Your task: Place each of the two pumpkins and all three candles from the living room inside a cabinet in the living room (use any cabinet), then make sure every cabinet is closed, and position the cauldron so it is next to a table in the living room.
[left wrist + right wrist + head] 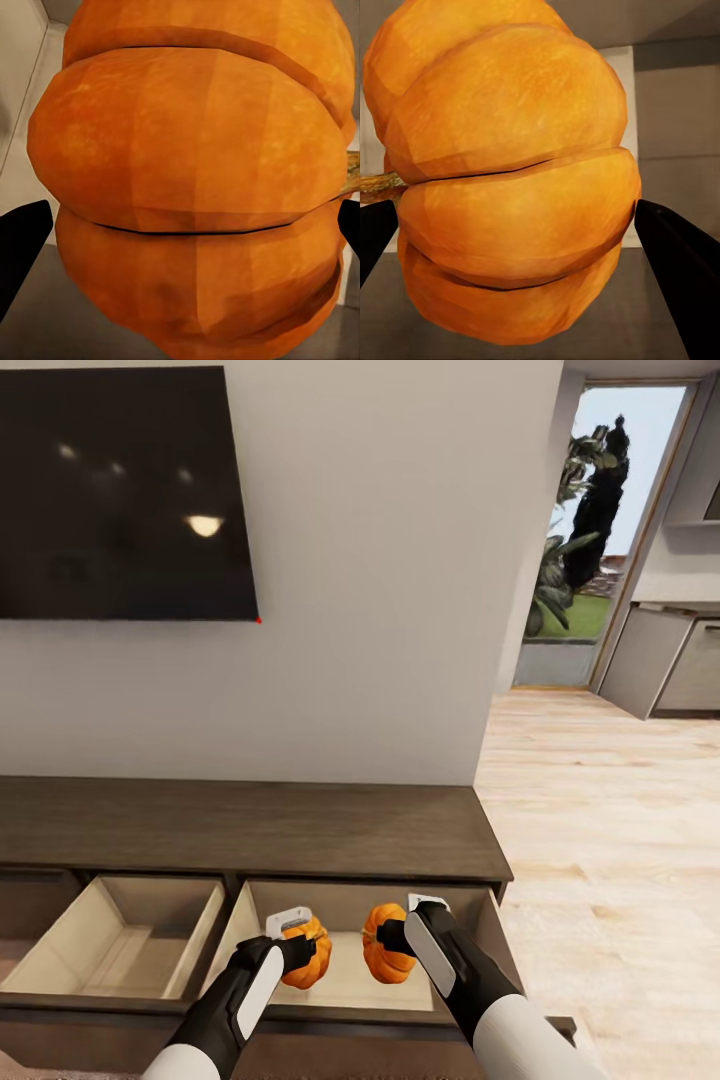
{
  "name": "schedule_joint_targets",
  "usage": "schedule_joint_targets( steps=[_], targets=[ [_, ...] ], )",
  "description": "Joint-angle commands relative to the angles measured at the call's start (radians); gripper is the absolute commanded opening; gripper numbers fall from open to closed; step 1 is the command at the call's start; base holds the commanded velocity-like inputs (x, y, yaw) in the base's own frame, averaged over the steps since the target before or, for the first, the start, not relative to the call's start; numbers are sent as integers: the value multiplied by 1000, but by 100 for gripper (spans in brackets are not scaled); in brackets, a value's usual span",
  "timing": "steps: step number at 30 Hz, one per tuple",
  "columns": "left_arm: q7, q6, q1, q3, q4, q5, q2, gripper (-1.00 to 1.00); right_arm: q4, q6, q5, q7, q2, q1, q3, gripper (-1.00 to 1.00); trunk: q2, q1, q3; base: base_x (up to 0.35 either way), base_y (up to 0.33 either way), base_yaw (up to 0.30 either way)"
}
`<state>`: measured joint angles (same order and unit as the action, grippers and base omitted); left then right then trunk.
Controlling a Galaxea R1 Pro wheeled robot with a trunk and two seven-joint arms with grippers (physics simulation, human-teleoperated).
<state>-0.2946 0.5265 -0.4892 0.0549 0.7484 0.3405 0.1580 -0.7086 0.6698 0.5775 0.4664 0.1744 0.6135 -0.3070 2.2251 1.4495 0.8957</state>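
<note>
Both grippers are clamped on pumpkins: the left gripper (pixel 300 940) holds the left pumpkin (pixel 308 952), the right gripper (pixel 392 938) the right pumpkin (pixel 386 957), side by side above the pulled-out right drawer (pixel 345 985) of the cabinet (pixel 250 825).

The main risk, as I judge it, is a release from this height: a round pumpkin could roll, strike the other one or the drawer's front edge, and tumble out. Fruit left too near the front might also block closing.

Each forearm reaches forward and slightly inward, wrists angled down toward the drawer. In the wrist views a dark finger (pixel 22 251) presses the left fruit's flank, and another finger (pixel 679 274) flanks the right one.
</note>
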Motion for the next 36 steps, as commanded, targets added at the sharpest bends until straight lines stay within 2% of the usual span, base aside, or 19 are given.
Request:
schedule_joint_targets(
  steps=[1, 16, 36],
  targets=[
    [-3, 0, 0, 0, 0, -1, 0, -100, 0, -1, 1, -2, 0, 0, 0, -100, 7, 4, 3, 0, 0, 0],
    [-3, 0, 0, 0, 0, 0, 0, -100, 0, -2, 1, -2, 0, 0, -1, -100, 7, 4, 3, 83, 0, 0],
    [-2, 37, 0, -1, 31, 0, 0, -100, 43, -4, -2, 1, 0, 15, -2, -100, 147, 81, 66, 2, 0, 0]
  ],
)
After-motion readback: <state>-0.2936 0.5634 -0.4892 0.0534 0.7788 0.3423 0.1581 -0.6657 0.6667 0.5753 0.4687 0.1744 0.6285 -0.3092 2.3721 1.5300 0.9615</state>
